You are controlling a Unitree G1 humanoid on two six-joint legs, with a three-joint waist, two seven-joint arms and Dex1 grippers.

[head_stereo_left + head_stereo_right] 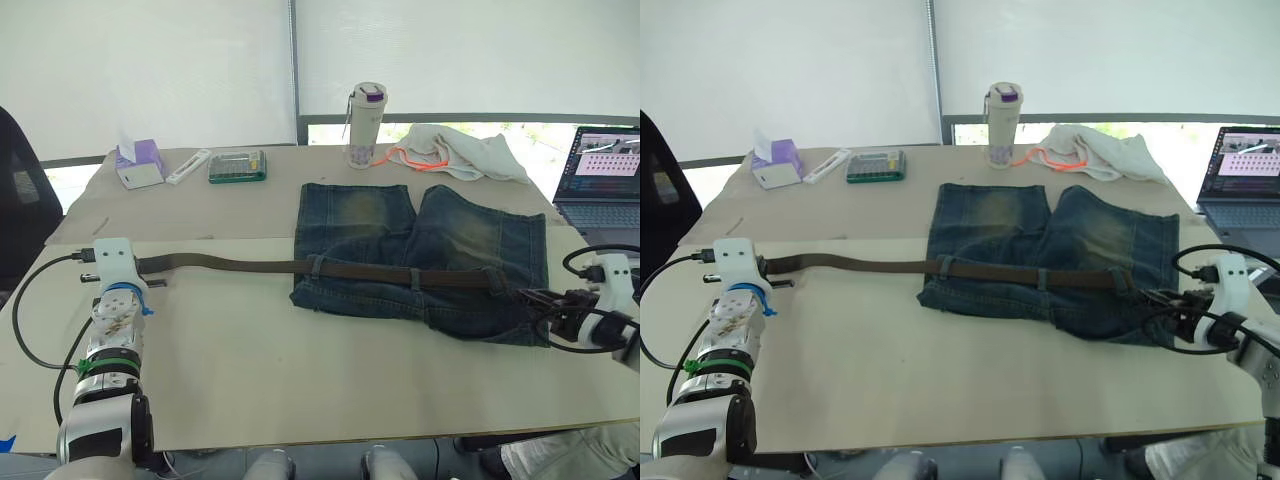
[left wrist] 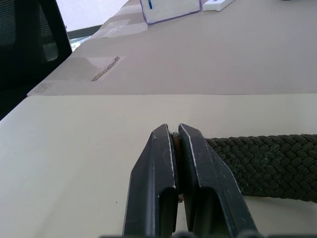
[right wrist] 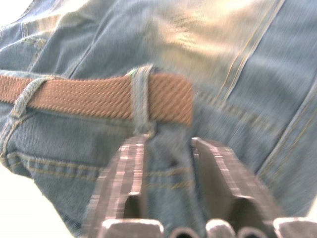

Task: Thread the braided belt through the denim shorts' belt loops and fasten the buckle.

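Where the shorts lie: the denim shorts [image 1: 420,255] are spread flat on the table [image 1: 300,370], waistband toward the robot, legs pointing away
Belt: the braided belt [image 1: 330,268] runs along the waistband under several belt loops [image 1: 315,266], its long free part stretching over the bare table toward the robot's left
Belt end, right side: in the right wrist view the strap stops just past one loop, lying flat on the denim
Buckle: cannot be made out
Left gripper: the left gripper [image 2: 174,148] sits at the belt's far left end, jaws pressed together on the strap, which leaves from between them
Right gripper: the right gripper [image 3: 166,163] is at the shorts' right edge, jaws apart with a fold of denim between them, just beside the belt's end; whether they touch the cloth I cannot tell
Far side of the table: a tumbler [image 1: 366,125], a white cloth [image 1: 462,152] with orange cord, a tissue box [image 1: 139,163], a green case [image 1: 237,166]
Right edge: an open laptop [image 1: 600,180]
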